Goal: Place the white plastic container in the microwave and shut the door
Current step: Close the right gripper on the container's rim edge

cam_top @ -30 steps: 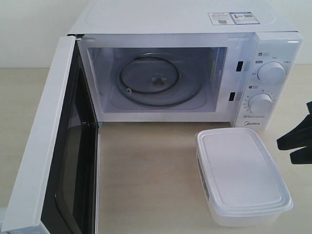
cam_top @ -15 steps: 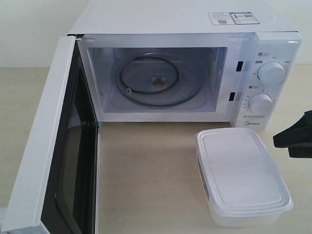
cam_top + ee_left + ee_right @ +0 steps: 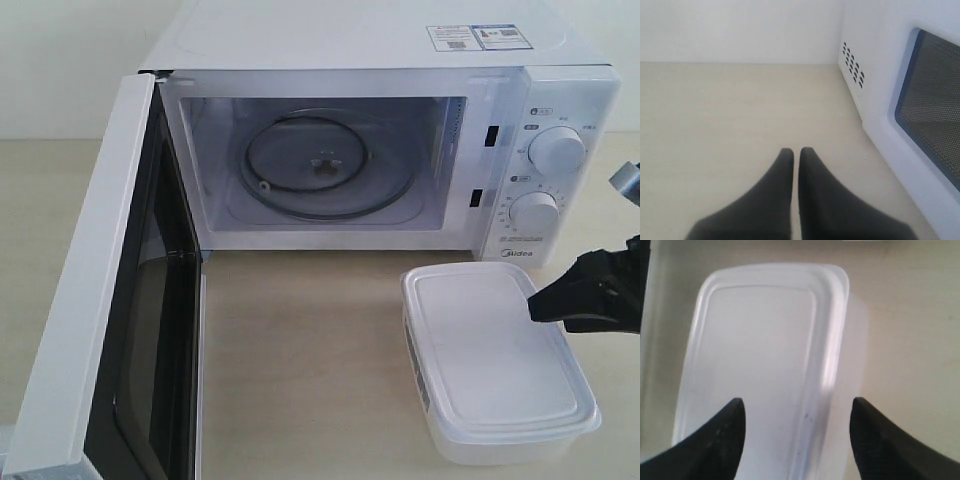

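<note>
The white plastic container (image 3: pixel 495 360) sits lidded on the table in front of the microwave (image 3: pixel 560 90), below its dials. The door (image 3: pixel 85 310) stands wide open to the left, and the cavity holds only its glass turntable (image 3: pixel 320 165). My right gripper (image 3: pixel 545 305) comes in from the right and hangs open just above the container's right edge. In the right wrist view the gripper (image 3: pixel 797 407) has one finger over the container's lid (image 3: pixel 760 355) and the other beyond its side wall. My left gripper (image 3: pixel 796 151) is shut and empty above bare table, beside the door's outer face (image 3: pixel 935 115).
The open door takes up the left front of the table. Bare tabletop (image 3: pixel 300 360) lies between the door and the container. The microwave's vented side wall (image 3: pixel 852 67) is near the left gripper.
My right gripper has moved left from the frame's right edge to the container's right edge, and its jaws have spread wider. Container, door and microwave have not moved.
</note>
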Robot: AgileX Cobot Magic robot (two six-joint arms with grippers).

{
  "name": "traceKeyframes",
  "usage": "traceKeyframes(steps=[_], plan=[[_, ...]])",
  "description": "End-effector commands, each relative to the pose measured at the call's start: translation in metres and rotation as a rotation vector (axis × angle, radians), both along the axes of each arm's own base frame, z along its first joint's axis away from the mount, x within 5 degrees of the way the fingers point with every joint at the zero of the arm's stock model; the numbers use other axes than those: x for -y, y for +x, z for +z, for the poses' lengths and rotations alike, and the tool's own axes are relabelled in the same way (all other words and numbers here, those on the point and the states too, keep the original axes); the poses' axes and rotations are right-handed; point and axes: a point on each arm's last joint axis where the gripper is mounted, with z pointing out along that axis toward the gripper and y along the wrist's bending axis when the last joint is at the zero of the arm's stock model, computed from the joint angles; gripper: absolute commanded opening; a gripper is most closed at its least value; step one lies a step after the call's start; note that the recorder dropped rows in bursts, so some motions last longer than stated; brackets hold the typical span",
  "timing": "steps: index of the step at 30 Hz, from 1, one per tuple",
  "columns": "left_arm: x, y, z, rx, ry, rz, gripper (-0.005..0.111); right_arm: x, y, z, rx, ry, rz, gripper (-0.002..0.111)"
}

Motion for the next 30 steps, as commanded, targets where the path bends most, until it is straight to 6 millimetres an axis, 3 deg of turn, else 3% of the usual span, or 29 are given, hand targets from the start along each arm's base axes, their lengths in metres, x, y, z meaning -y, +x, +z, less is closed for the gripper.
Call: traceKeyframes(steps=[1,12,19,25,27,30], plan=[[0.000,0.000,-0.001,0.004,-0.008,0.004,0.004,0.002,0.000,-0.004,-0.016,-0.043,-0.023,0.058],[0.000,0.000,-0.001,0.004,-0.008,0.004,0.004,0.001,-0.002,-0.005,-0.036,-0.027,-0.017,0.058],[0.000,0.000,-0.001,0.004,-0.008,0.004,0.004,-0.010,-0.001,-0.020,-0.102,0.013,0.024,0.058],[0.000,0.000,-0.001,0.004,-0.008,0.004,0.004,-0.010,0.001,-0.019,-0.097,0.003,0.018,0.057],[0.000,0.000,-0.001,0.004,-0.008,0.004,0.004,-0.010,0.001,-0.019,-0.098,0.005,0.019,0.050],[0.000,0.000,-0.001,0.004,-0.008,0.004,0.004,-0.011,0.000,-0.018,-0.105,0.019,0.034,0.030]])
